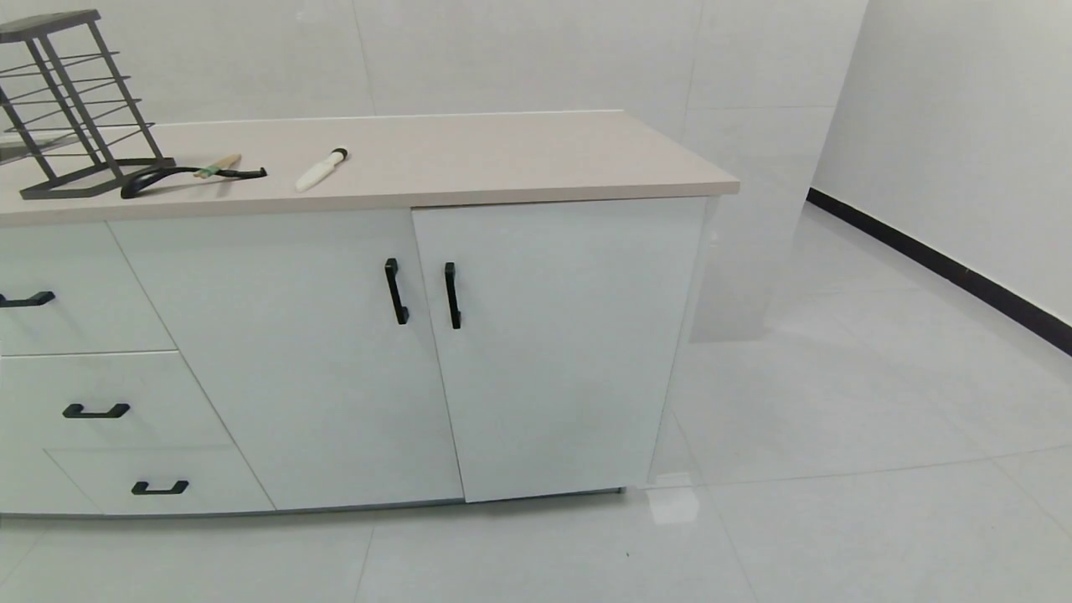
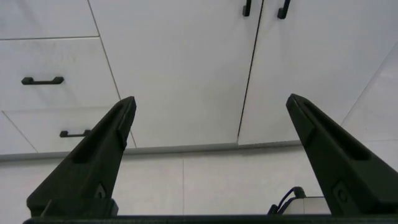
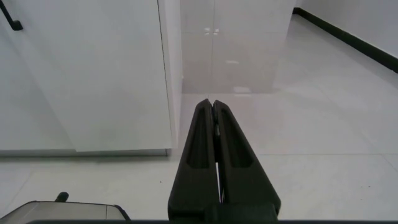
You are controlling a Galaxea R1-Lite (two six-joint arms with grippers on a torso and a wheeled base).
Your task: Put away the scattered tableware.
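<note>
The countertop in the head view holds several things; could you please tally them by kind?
Black wire rack: 1
Black utensil: 1
Wooden chopsticks bundle: 1
White knife: 1
Total: 4

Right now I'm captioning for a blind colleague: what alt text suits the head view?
A white knife-like utensil with a black end and a black curved long-handled utensil lie on a beige countertop beside a black wire rack, above white cabinet doors with black handles.
</note>
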